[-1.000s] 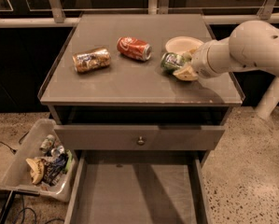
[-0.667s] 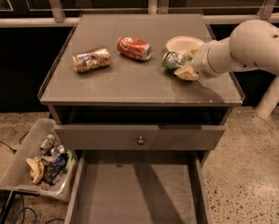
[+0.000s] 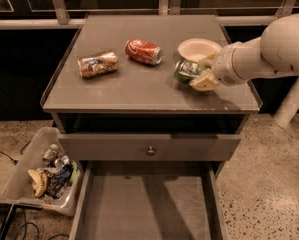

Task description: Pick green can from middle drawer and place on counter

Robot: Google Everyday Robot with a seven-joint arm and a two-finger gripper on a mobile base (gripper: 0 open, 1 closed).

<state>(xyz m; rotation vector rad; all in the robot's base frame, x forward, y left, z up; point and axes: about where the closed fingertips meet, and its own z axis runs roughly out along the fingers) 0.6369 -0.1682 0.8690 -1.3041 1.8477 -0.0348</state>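
Observation:
The green can lies on its side on the right part of the grey counter. My gripper comes in from the right on a white arm and is opening around the green can, with one finger above it and one below. The can rests at counter level next to a white bowl. The middle drawer is pulled open below, and its flat grey floor is bare.
A red cola can and a gold-brown can lie on the counter's left and middle. A white bowl sits behind the green can. A shut drawer front with a knob is above the open drawer. A bin of trash stands on the floor at left.

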